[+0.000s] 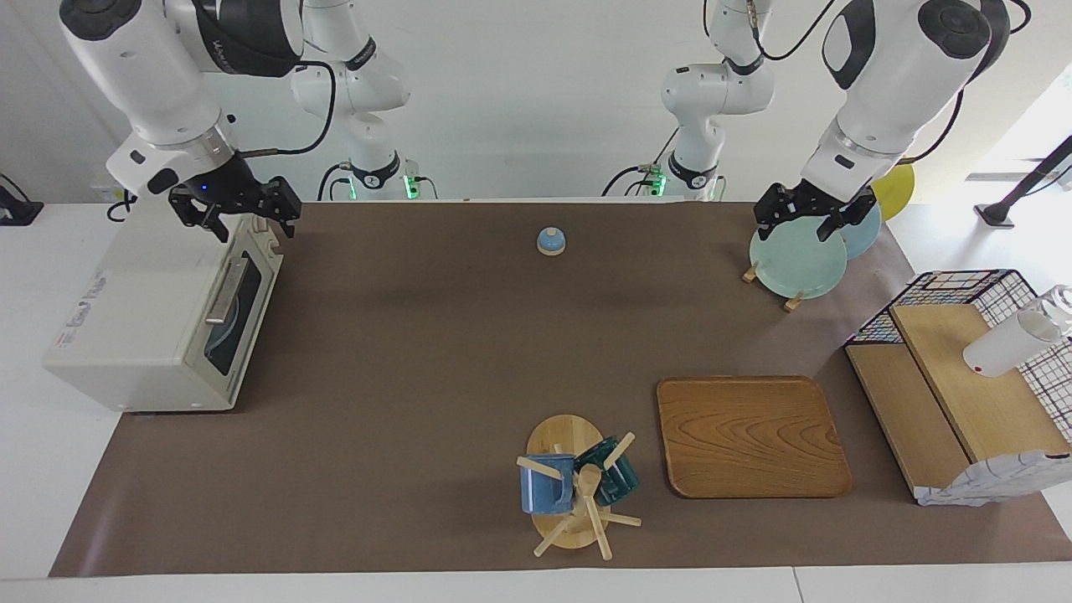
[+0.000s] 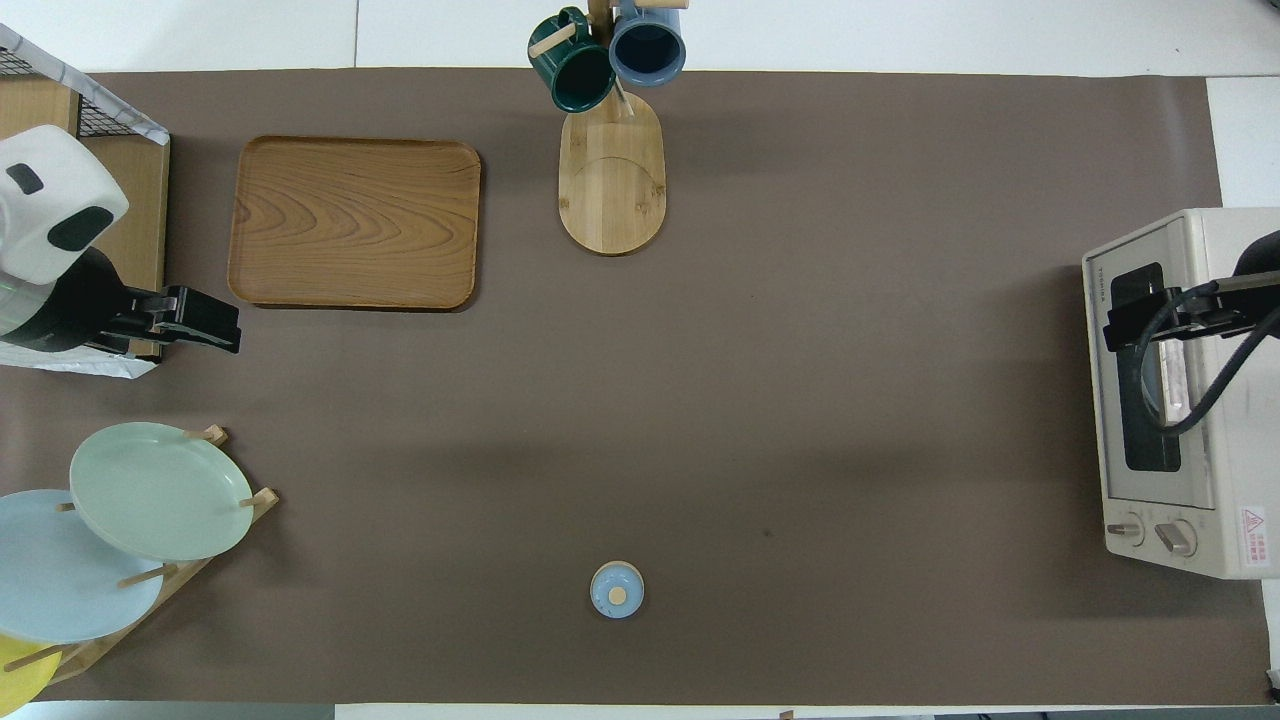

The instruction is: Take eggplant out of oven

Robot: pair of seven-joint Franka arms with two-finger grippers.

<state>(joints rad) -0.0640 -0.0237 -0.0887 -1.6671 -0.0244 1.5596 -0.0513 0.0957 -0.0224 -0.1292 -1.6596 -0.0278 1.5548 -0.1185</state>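
Observation:
The cream-white oven [image 1: 126, 310] stands at the right arm's end of the table, also in the overhead view [image 2: 1215, 470]. Its dark glass door is shut, with the metal bar handle [image 1: 226, 289] across it. The eggplant is hidden; only a bluish plate shows dimly through the glass. My right gripper [image 1: 251, 226] hangs open and empty over the oven's top front edge, near the middle of the oven's length; it also shows in the overhead view [image 2: 1115, 330]. My left gripper [image 1: 800, 228] waits open and empty over the gap between the plate rack and the wooden tray, and shows in the overhead view [image 2: 225, 322].
A small blue bell [image 1: 550, 241] sits mid-table near the robots. A rack with pale green and blue plates [image 1: 796, 260], a wooden tray [image 1: 749, 435], a mug tree [image 1: 578, 486] and a wire basket [image 1: 963, 289] with boards and a white bottle [image 1: 1009, 343] fill the left arm's end.

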